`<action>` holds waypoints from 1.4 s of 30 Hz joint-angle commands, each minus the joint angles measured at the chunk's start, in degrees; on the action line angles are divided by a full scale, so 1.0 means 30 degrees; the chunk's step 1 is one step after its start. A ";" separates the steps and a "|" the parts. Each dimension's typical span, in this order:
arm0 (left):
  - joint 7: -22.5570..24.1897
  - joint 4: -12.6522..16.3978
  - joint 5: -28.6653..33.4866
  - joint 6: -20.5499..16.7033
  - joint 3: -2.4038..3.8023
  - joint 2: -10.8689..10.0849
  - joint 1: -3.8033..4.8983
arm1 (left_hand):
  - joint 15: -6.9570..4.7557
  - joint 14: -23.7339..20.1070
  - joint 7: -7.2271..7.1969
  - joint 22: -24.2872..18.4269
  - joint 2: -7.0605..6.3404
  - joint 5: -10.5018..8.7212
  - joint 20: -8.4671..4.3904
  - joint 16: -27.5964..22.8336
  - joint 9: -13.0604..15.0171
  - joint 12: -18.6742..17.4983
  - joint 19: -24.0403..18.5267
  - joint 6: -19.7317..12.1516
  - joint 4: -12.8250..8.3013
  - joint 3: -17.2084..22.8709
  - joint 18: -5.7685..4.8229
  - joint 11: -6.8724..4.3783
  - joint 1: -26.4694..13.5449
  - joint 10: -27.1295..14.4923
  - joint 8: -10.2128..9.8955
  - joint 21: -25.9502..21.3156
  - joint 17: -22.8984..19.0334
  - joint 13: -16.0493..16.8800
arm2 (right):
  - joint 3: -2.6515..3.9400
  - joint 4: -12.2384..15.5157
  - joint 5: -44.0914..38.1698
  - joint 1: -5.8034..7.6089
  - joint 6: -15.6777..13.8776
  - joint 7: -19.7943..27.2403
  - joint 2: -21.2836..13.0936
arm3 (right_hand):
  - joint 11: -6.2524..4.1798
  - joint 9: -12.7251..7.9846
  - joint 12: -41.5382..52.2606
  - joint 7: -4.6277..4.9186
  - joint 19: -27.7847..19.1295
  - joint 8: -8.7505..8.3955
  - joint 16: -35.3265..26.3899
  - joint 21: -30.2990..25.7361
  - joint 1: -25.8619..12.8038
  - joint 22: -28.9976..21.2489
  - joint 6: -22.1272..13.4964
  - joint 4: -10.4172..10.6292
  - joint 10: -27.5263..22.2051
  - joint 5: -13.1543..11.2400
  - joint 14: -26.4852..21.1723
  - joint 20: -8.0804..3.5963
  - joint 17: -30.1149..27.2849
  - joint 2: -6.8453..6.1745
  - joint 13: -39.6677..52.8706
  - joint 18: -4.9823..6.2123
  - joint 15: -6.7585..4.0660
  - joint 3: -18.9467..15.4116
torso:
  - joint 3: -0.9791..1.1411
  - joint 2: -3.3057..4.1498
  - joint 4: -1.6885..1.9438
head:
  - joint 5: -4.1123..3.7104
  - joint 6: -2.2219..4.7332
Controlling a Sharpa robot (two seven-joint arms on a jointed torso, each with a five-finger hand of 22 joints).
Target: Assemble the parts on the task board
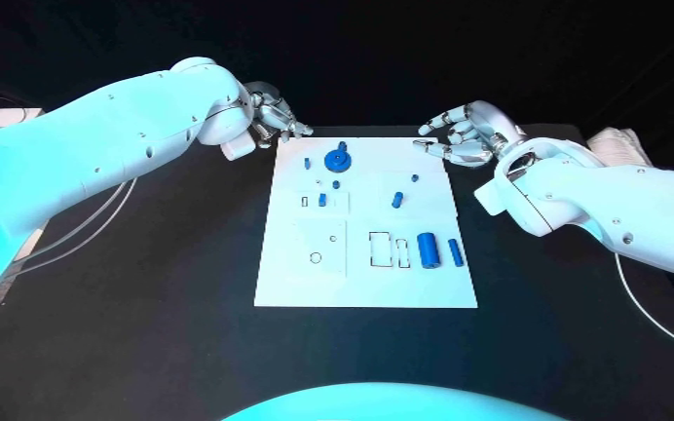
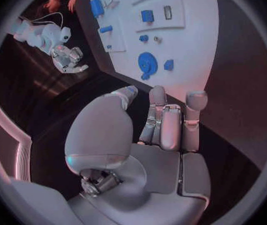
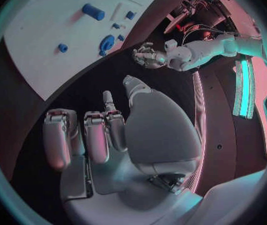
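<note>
On the white board [image 1: 362,285], the blue cylinder [image 1: 429,249] lies lengthwise toward its near edge, flanked by both robot hands, left [image 1: 267,121] and right [image 1: 464,136], empty with fingers apart.

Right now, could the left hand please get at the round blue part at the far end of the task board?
Probably yes: the left hand holds nothing and hovers beside the task board's far corner, with nothing between it and the round blue part.

No readable text, label, number or sign stands on anything here.
</note>
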 commanded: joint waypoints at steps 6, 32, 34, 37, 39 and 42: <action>-0.0327 -0.1903 -0.2274 0.0884 -0.0047 0.1252 0.0057 | 0.0073 0.0085 0.0032 0.0122 -0.0134 -0.0137 0.0087 0.0130 -0.0155 -0.0009 0.0300 -0.0041 0.0145 -0.0340 0.0256 0.0072 -0.0582 -0.0005 0.0002 0.0029 0.0340 -0.0083 | 0.0005 -0.0018 -0.0016 -0.0017 0.0119 0.0303 0.0096 | -0.0078 -0.0020 -0.0031 -0.0096 0.1104 0.0080 -0.0032 -0.0110 -0.0096 0.3742 0.0060 0.0004 0.0444 0.0093 0.1518 -0.0086 0.3051 -0.0011 0.3555 0.0371 -0.0062 0.0136 | -0.0035 0.0214 -0.0084 | 0.0211 0.0333; -0.1170 -0.4277 -0.1864 0.5542 -0.0226 0.2822 -0.0118 | -0.0010 0.0503 -0.0097 0.0998 0.0443 -0.0130 0.0022 0.0640 -0.0472 0.0214 0.1019 0.0367 0.0146 -0.0790 0.0079 -0.0034 -0.1549 0.0237 0.0170 0.0606 0.0988 -0.0159 | 0.0008 0.0046 -0.0240 -0.0018 0.0132 0.0314 0.0292 | -0.0079 -0.0024 -0.0017 -0.0096 0.1097 0.0080 -0.0036 -0.0129 -0.0070 0.3732 0.0056 -0.0007 0.0457 0.0103 0.1517 -0.0088 0.3045 0.0004 0.3566 0.0375 -0.0063 0.0172 | -0.0110 0.0416 -0.0172 | 0.0446 0.0530; -0.1152 -0.4336 -0.1646 0.5638 -0.0236 0.2854 -0.0135 | -0.0008 0.0511 -0.0094 0.1012 0.0477 -0.0127 0.0023 0.0654 -0.0487 0.0209 0.1022 0.0365 0.0144 -0.0791 0.0075 -0.0033 -0.1570 0.0224 0.0162 0.0611 0.1013 -0.0164 | 0.0008 0.0042 -0.0246 -0.0018 0.0135 0.0314 0.0303 | -0.0079 -0.0024 -0.0017 -0.0096 0.1097 0.0080 -0.0036 -0.0129 -0.0070 0.3732 0.0056 -0.0007 0.0457 0.0103 0.1517 -0.0088 0.3045 0.0004 0.3566 0.0375 -0.0063 0.0172 | -0.0098 0.0419 -0.0170 | 0.0435 0.0532; -0.1104 -0.4406 -0.1460 0.5655 -0.0248 0.2901 -0.0164 | -0.0006 0.0529 -0.0097 0.1104 0.0556 -0.0121 0.0025 0.0682 -0.0511 0.0211 0.1076 0.0384 0.0144 -0.0785 0.0055 -0.0032 -0.1604 0.0216 0.0160 0.0661 0.1062 -0.0169 | 0.0008 0.0038 -0.0250 -0.0018 0.0138 0.0314 0.0317 | -0.0079 -0.0024 -0.0017 -0.0096 0.1097 0.0080 -0.0036 -0.0129 -0.0070 0.3732 0.0056 -0.0007 0.0457 0.0103 0.1517 -0.0088 0.3045 0.0004 0.3566 0.0375 -0.0063 0.0172 | -0.0092 0.0423 -0.0170 | 0.0436 0.0535; -0.1053 -0.4440 -0.1347 0.5632 -0.0257 0.2936 -0.0195 | -0.0006 0.0529 -0.0097 0.1104 0.0556 -0.0121 0.0025 0.0682 -0.0511 0.0211 0.1076 0.0384 0.0144 -0.0785 0.0055 -0.0032 -0.1604 0.0216 0.0160 0.0661 0.1062 -0.0169 | 0.0008 0.0031 -0.0252 -0.0018 0.0138 0.0313 0.0330 | -0.0079 -0.0024 -0.0017 -0.0096 0.1097 0.0080 -0.0036 -0.0129 -0.0070 0.3732 0.0056 -0.0007 0.0457 0.0103 0.1517 -0.0088 0.3045 0.0004 0.3566 0.0375 -0.0063 0.0172 | -0.0093 0.0421 -0.0173 | 0.0420 0.0537; -0.0994 -0.4457 -0.1179 0.5536 -0.0266 0.2976 -0.0233 | -0.0007 0.0545 -0.0102 0.1131 0.0612 -0.0116 0.0025 0.0703 -0.0526 0.0217 0.1089 0.0403 0.0140 -0.0777 0.0050 -0.0036 -0.1617 0.0218 0.0162 0.0676 0.1100 -0.0171 | 0.0008 0.0036 -0.0253 -0.0018 0.0140 0.0309 0.0336 | -0.0079 -0.0024 -0.0017 -0.0096 0.1097 0.0080 -0.0036 -0.0129 -0.0070 0.3732 0.0056 -0.0007 0.0457 0.0103 0.1517 -0.0088 0.3045 0.0004 0.3566 0.0375 -0.0063 0.0172 | -0.0102 0.0435 -0.0165 | 0.0390 0.0537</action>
